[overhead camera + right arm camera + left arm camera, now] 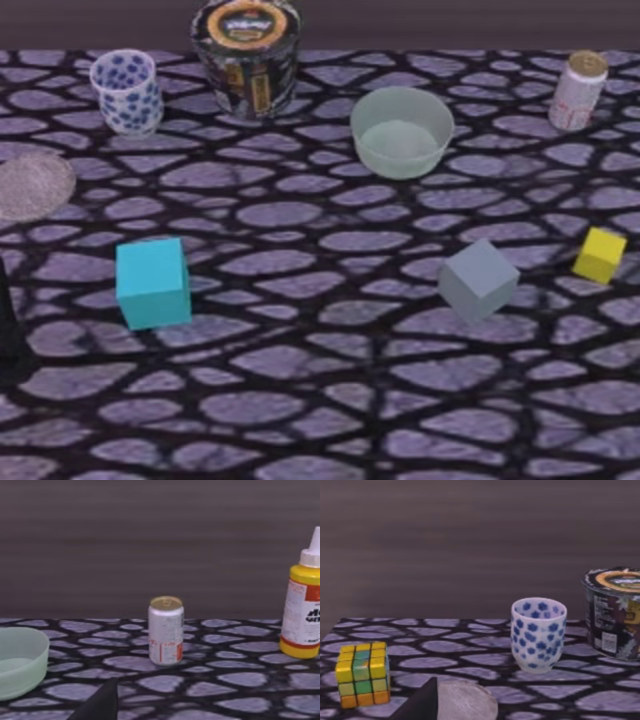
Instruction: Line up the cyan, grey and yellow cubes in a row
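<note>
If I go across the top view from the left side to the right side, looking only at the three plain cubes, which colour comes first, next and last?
Cyan cube → grey cube → yellow cube.

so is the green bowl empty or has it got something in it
Empty: the top view looks straight into the green bowl and shows only its bare pale inside; none of the cubes sits in it.
</note>
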Motion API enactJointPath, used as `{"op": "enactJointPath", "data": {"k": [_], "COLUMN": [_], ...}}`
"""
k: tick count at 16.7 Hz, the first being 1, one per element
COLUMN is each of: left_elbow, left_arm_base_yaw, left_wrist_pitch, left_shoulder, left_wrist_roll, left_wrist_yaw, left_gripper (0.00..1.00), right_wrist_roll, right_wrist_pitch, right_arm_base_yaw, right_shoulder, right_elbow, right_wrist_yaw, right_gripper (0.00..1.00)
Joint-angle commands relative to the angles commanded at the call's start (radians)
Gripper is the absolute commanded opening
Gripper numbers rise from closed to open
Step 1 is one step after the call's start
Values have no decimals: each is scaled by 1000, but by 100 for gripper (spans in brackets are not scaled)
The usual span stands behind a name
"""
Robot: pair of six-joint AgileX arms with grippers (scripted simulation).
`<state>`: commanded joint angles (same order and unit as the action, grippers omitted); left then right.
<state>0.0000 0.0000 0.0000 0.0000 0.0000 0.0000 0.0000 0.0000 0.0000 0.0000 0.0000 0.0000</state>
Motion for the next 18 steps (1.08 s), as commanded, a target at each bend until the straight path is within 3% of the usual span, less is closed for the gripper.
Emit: {"op": "enactJointPath", "data": {"k": [4,8,18], "left_elbow": [0,0,0], "left_arm_base_yaw": [0,0,0], "left_wrist_pitch": [0,0,0], "left_shoulder": [0,0,0], "left_wrist_roll": [0,0,0], "left_wrist_yaw": [0,0,0], "left_gripper": [100,100,100], "right_wrist_roll": [-18,-121,-572], "right_wrist_pitch": [-19,-131,-652], "right_arm_base_yaw": [4,17,58], "right_shoulder": [31,218,1263], "right_elbow": [30,208,959], "right_wrist_yaw": [-2,-5,2], "right_gripper": [100,100,100]}}
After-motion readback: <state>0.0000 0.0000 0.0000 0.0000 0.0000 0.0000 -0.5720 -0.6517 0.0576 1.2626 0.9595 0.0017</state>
